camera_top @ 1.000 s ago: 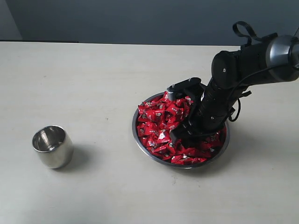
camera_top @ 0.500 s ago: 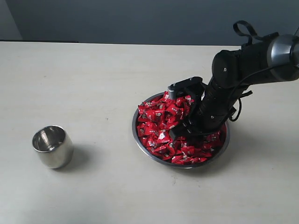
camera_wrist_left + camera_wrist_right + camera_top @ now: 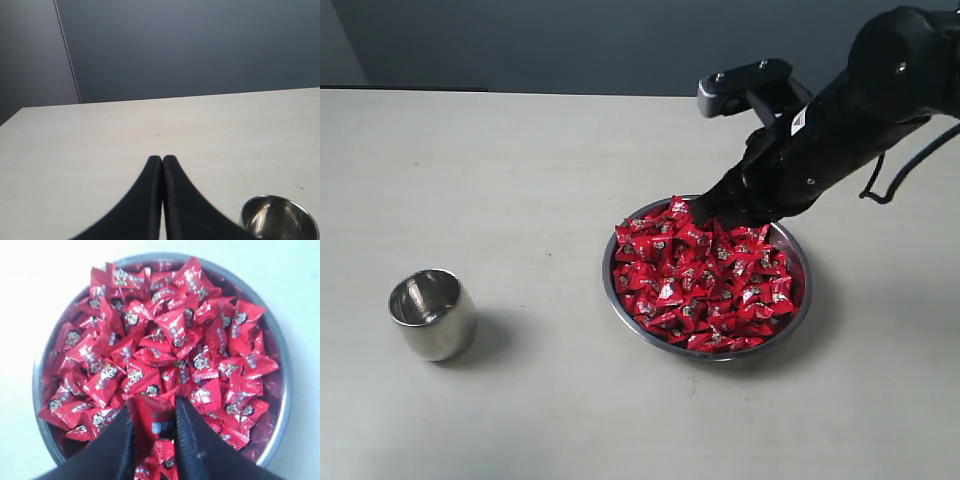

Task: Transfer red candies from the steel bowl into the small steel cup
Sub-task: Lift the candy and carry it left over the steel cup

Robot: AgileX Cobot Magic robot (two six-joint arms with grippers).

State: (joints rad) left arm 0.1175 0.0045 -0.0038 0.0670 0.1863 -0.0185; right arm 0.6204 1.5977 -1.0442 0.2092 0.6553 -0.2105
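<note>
Right wrist view: right tool [image 3: 154, 414] grips red candy [image 3: 150, 424] above steel bowl [image 3: 36, 390].

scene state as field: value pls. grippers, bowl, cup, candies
right gripper: shut on a red candy, above the steel bowl
left gripper: shut, holding nothing
red candies: piled in the bowl
small steel cup: upright, no candy seen inside, left of the bowl in the exterior view, apart from it
</note>
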